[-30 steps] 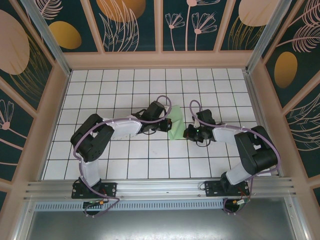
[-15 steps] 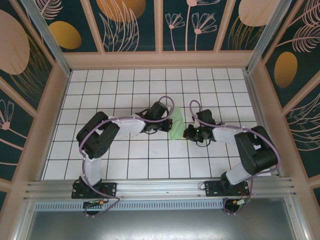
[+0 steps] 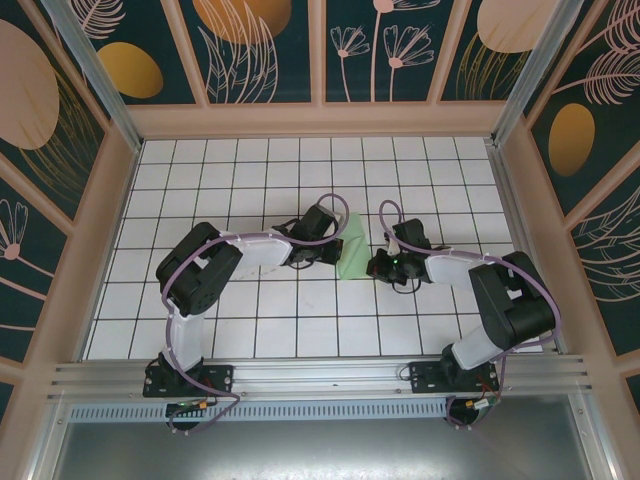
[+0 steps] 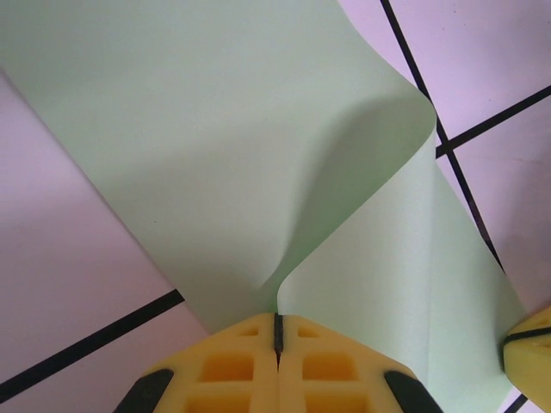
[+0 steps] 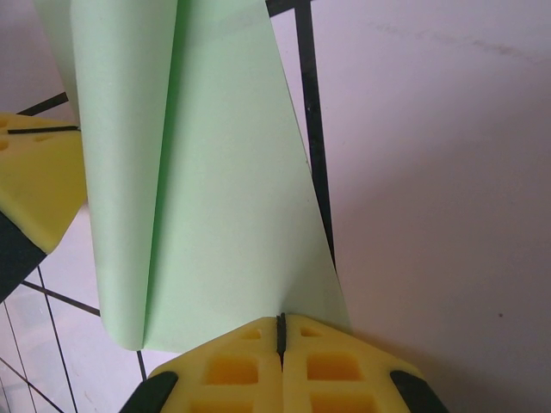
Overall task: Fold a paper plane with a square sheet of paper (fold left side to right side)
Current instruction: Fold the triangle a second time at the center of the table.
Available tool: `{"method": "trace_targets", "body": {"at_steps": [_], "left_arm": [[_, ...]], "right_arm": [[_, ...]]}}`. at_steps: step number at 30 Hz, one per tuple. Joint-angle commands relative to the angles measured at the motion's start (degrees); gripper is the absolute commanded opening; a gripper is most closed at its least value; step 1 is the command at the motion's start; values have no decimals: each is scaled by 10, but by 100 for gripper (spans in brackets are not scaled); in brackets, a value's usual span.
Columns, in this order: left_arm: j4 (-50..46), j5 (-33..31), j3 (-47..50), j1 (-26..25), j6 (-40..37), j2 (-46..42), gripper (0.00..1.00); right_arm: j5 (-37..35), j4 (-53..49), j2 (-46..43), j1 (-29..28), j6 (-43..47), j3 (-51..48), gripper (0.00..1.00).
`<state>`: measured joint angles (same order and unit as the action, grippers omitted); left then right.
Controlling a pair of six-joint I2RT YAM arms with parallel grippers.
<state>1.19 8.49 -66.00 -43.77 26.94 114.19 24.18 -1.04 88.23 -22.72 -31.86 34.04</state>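
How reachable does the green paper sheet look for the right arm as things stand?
Probably yes: the right gripper sits at the edge of the green paper sheet, jaws closed, apparently pinching it. The left gripper grips another edge and leaves the way free.

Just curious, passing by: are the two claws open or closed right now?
Left gripper: closed, pinching the green paper.
Right gripper: closed, pinching the same paper's edge.

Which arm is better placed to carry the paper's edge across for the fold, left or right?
Left, probably. The left gripper is shut on a lifted, curling flap of the square sheet of paper, while the right gripper pinches another edge where the sheet lies flatter, so it is better suited to anchoring.
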Motion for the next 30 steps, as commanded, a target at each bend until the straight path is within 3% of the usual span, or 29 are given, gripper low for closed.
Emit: {"method": "trace_targets", "body": {"at_steps": [1, 22, 30], "left_arm": [[-11, -12, -17, 3, -15, 7, 0], [-14, -14, -10, 3, -18, 21, 0], [-19, -5, -7, 3, -25, 28, 0]], "right_arm": [[-56, -72, 17, -2, 11, -16, 0], [-54, -73, 19, -2, 13, -14, 0], [5, -23, -29, 11, 5, -17, 0]]}}
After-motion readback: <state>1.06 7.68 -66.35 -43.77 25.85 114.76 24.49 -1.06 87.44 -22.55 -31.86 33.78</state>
